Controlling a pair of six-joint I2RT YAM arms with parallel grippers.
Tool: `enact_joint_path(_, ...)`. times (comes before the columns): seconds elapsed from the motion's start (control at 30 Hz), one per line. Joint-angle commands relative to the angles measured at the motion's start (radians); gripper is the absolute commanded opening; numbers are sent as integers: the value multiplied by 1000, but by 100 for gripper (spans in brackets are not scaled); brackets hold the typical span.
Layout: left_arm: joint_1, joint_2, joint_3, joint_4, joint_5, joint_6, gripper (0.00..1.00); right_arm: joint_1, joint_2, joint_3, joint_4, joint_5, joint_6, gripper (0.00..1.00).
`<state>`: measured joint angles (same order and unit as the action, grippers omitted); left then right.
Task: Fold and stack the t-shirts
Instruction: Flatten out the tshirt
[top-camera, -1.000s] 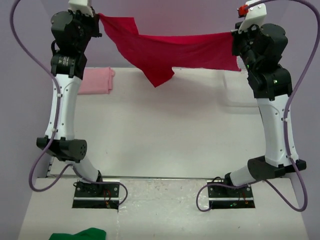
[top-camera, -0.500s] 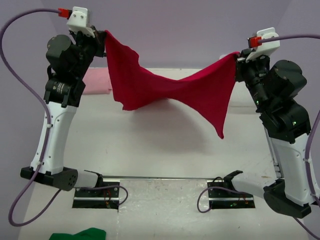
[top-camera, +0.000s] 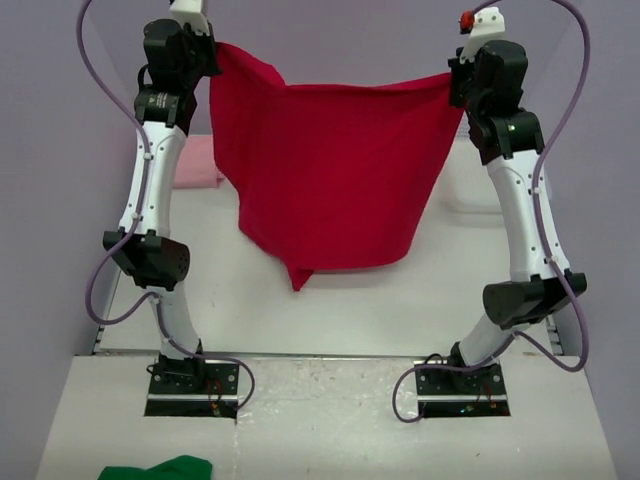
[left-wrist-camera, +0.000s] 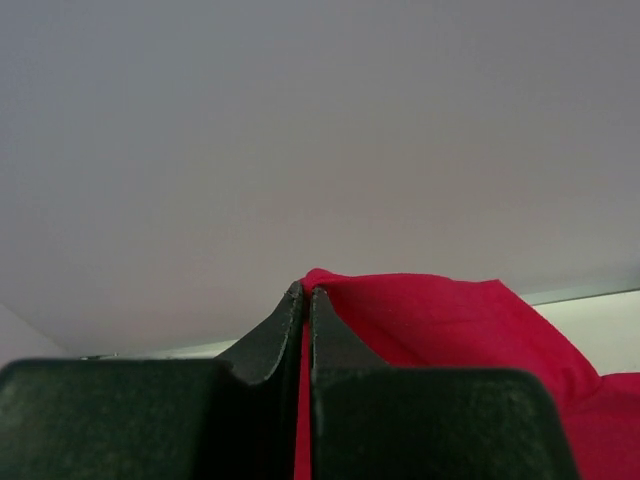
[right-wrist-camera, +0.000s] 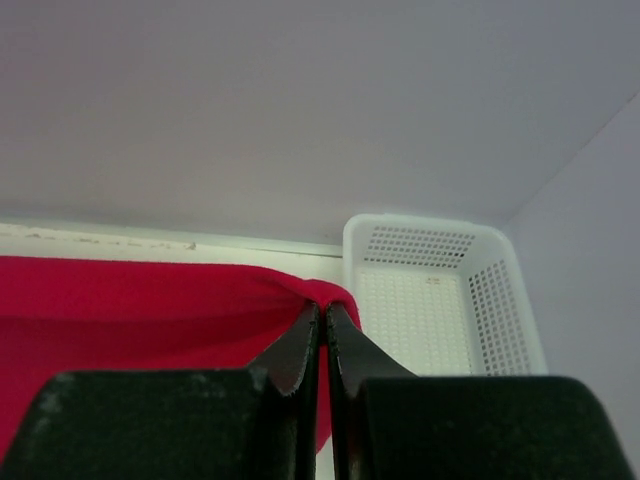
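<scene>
Compared with half a second ago, both my arms stand straighter and lower, and the red t-shirt (top-camera: 330, 180), then a twisted, sagging band between them, hangs as one broad sheet. Nearest the camera, a green cloth (top-camera: 160, 468) lies at the front edge, left of centre. Just behind it, the two mounting plates (top-camera: 190, 385) carry my arm bases. Beyond them lies the pale table (top-camera: 350, 320). The garment's lowest corner hangs above the table's middle, left of centre; whether it touches the surface I cannot tell. Higher up, the cloth spreads wide between my two wrists, its top edge dipping slightly between them. My left gripper (top-camera: 207, 48) is pinched tight on the upper left corner; the left wrist view shows the jaws pressed together with red fabric emerging from their tips. My right gripper (top-camera: 455, 75) is likewise clamped on the upper right corner, a fold of red cloth bunched at its closed jaws in the right wrist view. Farther back, the pink t-shirt (top-camera: 197, 162) lies flat on the far left of the table, partly hidden by my left arm and the red sheet. At the far right, a white mesh basket (right-wrist-camera: 430, 290) sits near the back wall.
</scene>
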<state>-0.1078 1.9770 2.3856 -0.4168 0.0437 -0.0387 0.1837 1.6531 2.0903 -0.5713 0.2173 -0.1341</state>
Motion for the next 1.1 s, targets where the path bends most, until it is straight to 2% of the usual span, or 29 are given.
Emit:
enact_joint_path(0.0,14,-15,57,78,33,34,0,-12,23,137,44,-12,-7,0)
enact_joint_path(0.17,25,-35,70,73,39,74,0,0,62,217,-13,-4,-7,0)
enact_joint_path(0.4,25,-272,-101,66,27,68,0,91,-136,77,-28,43,-27,0)
enact_joint_path(0.6,25,-556,-213,-20,54,53,0,261,-337,-38,-74,123,-28,0)
enact_joint_path(0.7,25,-696,-223,-71,103,11,0,403,-433,-33,-130,189,-25,0)
enact_joint_path(0.73,25,-743,-214,-83,129,5,0,487,-456,-30,-150,239,-25,0)
enact_joint_path(0.9,25,-837,-192,-123,186,-47,0,686,-549,10,-254,367,16,0)
enact_joint_path(1.0,25,-851,-204,-128,226,-76,0,704,-585,-76,-236,418,30,0)
enact_joint_path(1.07,25,-850,-267,-105,236,-87,0,701,-605,-208,-205,474,27,0)
